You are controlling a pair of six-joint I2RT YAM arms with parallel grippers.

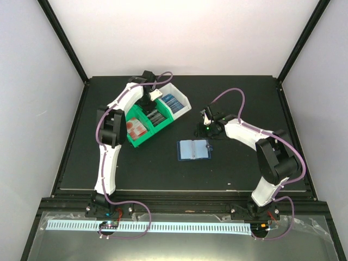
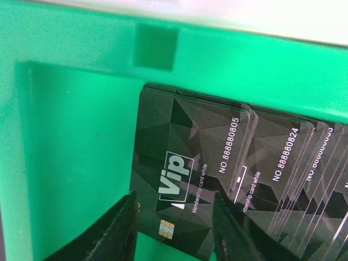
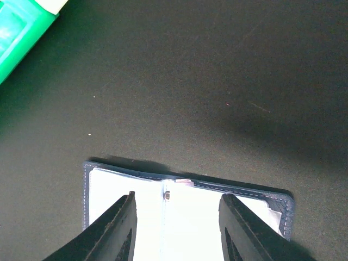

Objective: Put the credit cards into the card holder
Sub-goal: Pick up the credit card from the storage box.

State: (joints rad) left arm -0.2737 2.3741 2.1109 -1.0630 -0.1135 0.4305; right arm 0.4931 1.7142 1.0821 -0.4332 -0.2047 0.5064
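From above, the black table [image 1: 239, 103] carries a green-and-white bin [image 1: 159, 129] set on a slant at the far left. Its three compartments hold the credit cards [image 1: 154, 115]: a red-and-white stack [image 1: 136, 129] at the near-left end, dark ones in the middle and blue cards [image 1: 171, 100] at the far-right end. The left gripper [image 1: 148, 103] reaches down into the middle compartment. The card holder [image 1: 194, 149] lies open and flat on the table, near and to the right of the bin and well apart from it. The right gripper [image 1: 205, 128] hangs over its far edge. In the left wrist view, the dark cards lean fanned against one another on the green floor of the bin [image 2: 70, 152], and the top dark card [image 2: 185, 157] shows "Vip" and a gold chip. The left gripper [image 2: 174, 196] has its fingers [image 2: 109, 236] standing apart, one at each long edge of that card near the chip end. Whether they press on the edges or only flank them cannot be told, and the card rests on the stack. In the right wrist view, the right gripper [image 3: 178, 196] is part open, with nothing pinched between its fingers [image 3: 111, 231]. Beneath them lies the card holder [image 3: 196, 217], its dark blue border stitched in white around a pale inside, with a small metal fitting [image 3: 167, 194] at the middle fold. A corner of the bin [image 3: 16, 32] shows at the far left, with bare table [image 3: 190, 81] between it and the holder.
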